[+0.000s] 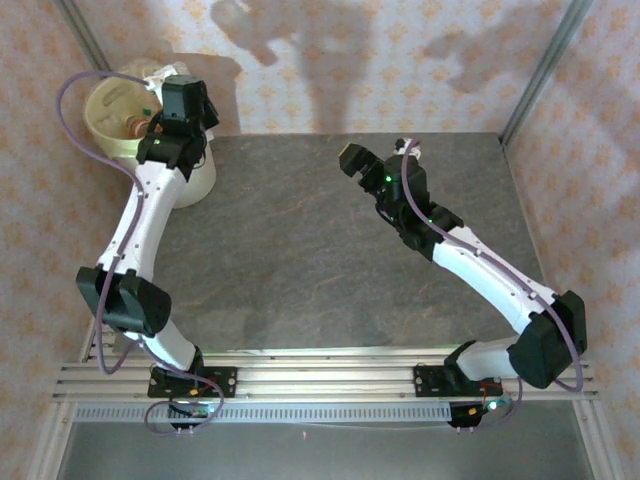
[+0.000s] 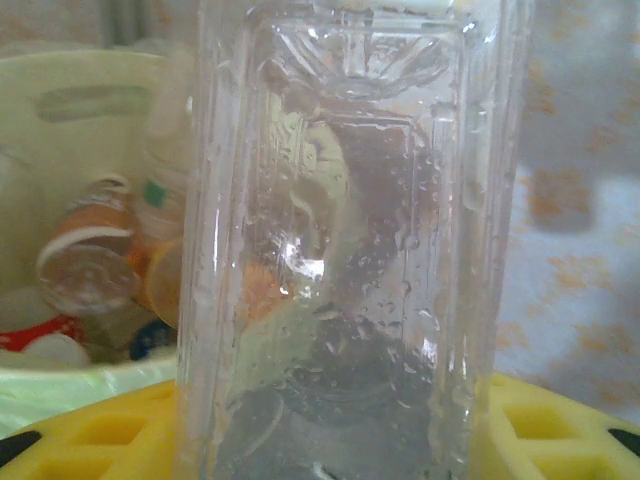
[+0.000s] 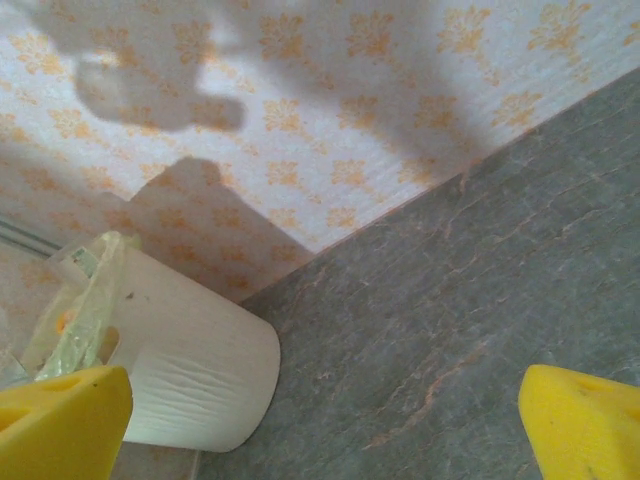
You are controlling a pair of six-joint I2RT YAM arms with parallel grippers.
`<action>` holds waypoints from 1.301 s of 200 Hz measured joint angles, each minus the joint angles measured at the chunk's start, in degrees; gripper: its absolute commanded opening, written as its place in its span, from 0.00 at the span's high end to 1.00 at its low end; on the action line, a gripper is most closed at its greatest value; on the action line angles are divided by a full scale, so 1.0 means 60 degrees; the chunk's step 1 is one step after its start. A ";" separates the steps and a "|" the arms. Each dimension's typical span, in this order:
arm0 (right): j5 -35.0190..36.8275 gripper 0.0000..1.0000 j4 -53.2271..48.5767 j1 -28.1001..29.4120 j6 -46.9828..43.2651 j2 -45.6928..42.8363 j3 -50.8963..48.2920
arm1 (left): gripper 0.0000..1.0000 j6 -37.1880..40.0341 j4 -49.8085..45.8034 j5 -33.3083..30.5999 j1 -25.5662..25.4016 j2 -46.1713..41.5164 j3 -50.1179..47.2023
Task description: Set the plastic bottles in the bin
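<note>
A clear plastic bottle [image 2: 350,250], wet inside, stands upright between the yellow fingers [image 2: 90,435] of my left gripper [image 2: 330,440], which is opening. The left gripper [image 1: 165,125] hangs at the right rim of the cream-white bin [image 1: 110,115]. Behind this bottle the bin's inside [image 2: 60,100] holds several bottles [image 2: 90,260] with orange and red labels. My right gripper [image 1: 362,160] hovers over the middle of the table, open, with nothing between its yellow fingers [image 3: 60,420]. The bin [image 3: 190,370] lies off to its left.
The grey stone-patterned table [image 1: 300,260] has the bin at its far left corner. A patterned wall [image 3: 300,120] runs along the far edge, and metal frame posts [image 1: 545,70] stand at the back corners.
</note>
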 measured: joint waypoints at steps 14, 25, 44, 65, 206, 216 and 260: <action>0.0171 0.01 -0.0131 0.0000 -0.0178 -0.0117 -0.0004 | 0.44 -0.0025 0.0007 -0.0390 0.0240 0.0321 0.0364; 0.0313 0.01 -0.0233 0.0000 -0.0302 -0.0244 -0.0004 | 0.43 -0.0033 0.0018 -0.0685 0.0408 0.0470 0.0576; 0.0474 0.01 -0.0393 0.0000 -0.0459 -0.0510 -0.0018 | 0.43 -0.0193 0.0073 -0.1155 0.0743 0.0641 0.0882; 0.0525 0.01 -0.0517 0.0000 -0.0535 -0.0714 -0.0018 | 0.43 -0.0441 0.0091 -0.1468 0.1191 0.0900 0.1475; 0.0521 0.01 -0.1089 0.0000 -0.0597 -0.0863 0.0095 | 0.08 -0.1392 -0.2167 -0.3016 0.1836 0.4171 0.6164; 0.0532 0.01 -0.1089 0.0000 -0.0601 -0.0892 0.0095 | 0.07 -0.1453 -0.2273 -0.2969 0.1880 0.4167 0.6229; 0.0933 0.01 -0.1086 0.0000 -0.0820 -0.1053 0.0087 | 0.00 -0.1705 -0.2426 -0.1876 0.1938 0.3632 0.5486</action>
